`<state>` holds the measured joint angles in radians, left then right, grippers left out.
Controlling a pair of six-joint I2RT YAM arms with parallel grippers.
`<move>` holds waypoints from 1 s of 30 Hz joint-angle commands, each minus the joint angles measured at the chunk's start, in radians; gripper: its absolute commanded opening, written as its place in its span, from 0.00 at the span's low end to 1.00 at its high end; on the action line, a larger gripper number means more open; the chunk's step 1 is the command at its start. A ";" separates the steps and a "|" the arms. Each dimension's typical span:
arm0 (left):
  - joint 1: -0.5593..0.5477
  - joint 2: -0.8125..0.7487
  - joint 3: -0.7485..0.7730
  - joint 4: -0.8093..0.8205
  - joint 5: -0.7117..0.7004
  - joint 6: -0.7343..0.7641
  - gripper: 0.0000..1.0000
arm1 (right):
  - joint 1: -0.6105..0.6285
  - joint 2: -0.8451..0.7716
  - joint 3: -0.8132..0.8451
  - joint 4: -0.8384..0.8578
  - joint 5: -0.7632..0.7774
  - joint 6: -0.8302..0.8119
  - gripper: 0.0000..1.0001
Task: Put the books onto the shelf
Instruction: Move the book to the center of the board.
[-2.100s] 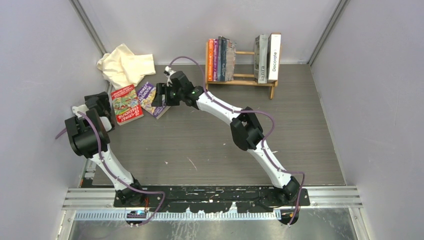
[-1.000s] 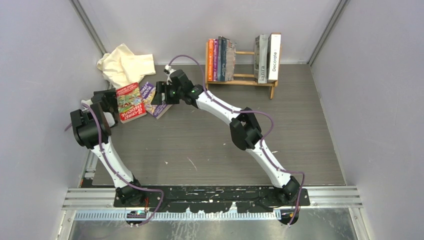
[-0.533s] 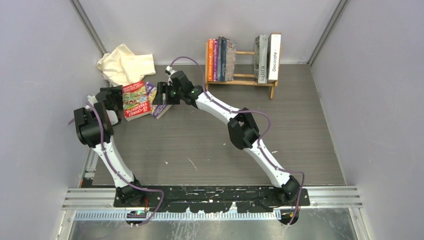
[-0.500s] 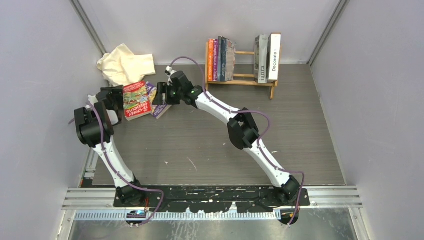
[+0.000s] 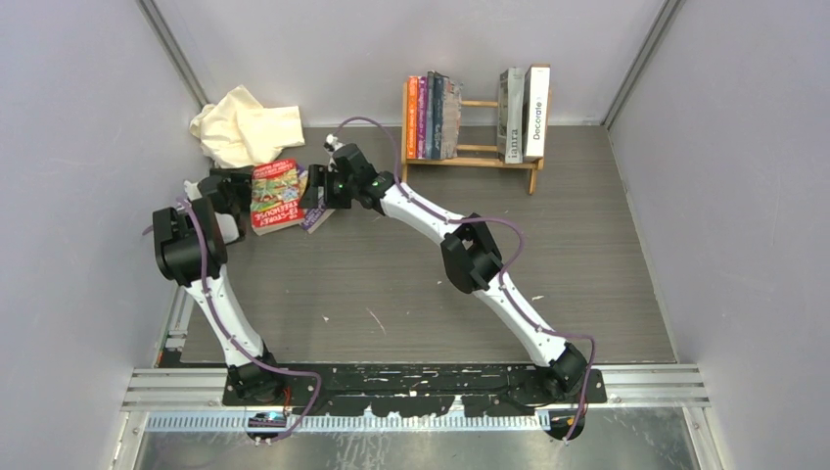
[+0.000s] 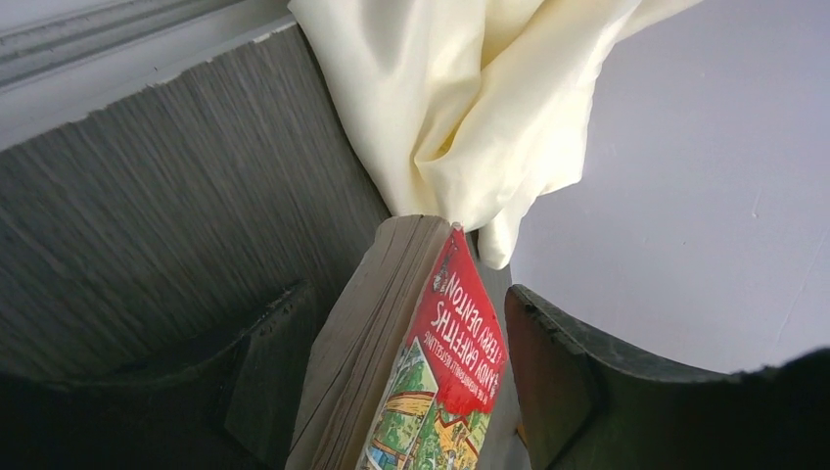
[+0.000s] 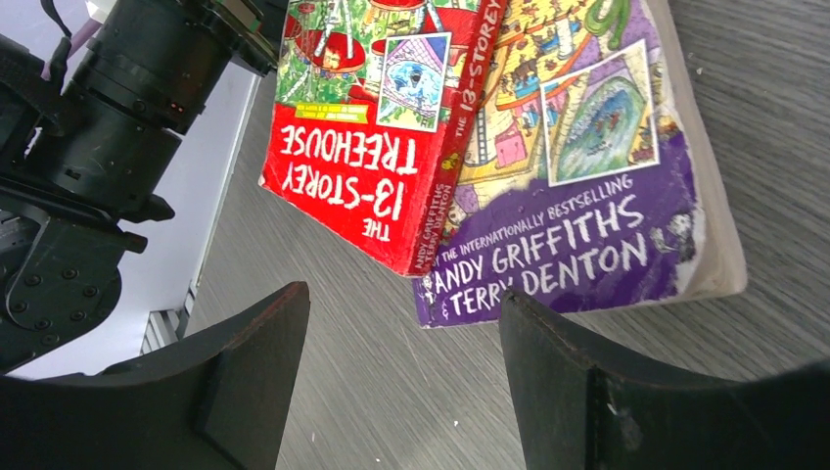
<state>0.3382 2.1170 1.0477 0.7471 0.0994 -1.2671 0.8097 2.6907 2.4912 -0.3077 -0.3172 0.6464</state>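
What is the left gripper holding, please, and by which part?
Nothing yet; its open fingers straddle the red book at the open page edge, opposite the spine.

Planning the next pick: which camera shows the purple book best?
Right wrist: the purple book lies flat, cover and author names readable, its left edge hidden behind the red book. Top external shows only a sliver of it beside the right arm. Left wrist does not show it.
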 commanded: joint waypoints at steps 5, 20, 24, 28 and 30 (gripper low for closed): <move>-0.066 0.022 0.003 0.015 0.046 0.026 0.70 | 0.004 -0.046 -0.012 0.070 0.006 0.007 0.75; -0.108 -0.010 -0.047 0.024 0.066 0.015 0.70 | -0.017 -0.119 -0.140 0.048 0.067 0.008 0.75; -0.129 -0.006 -0.053 0.025 0.080 0.015 0.70 | -0.015 -0.129 -0.173 0.057 0.072 0.023 0.75; -0.168 0.000 -0.096 0.052 0.090 0.015 0.70 | -0.013 -0.115 -0.183 0.055 0.073 0.045 0.75; -0.176 0.005 -0.110 0.063 0.091 0.013 0.70 | -0.010 -0.111 -0.183 0.054 0.074 0.049 0.75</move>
<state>0.2123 2.1235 0.9890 0.8352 0.1276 -1.2556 0.7963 2.6305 2.3203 -0.2466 -0.2661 0.6807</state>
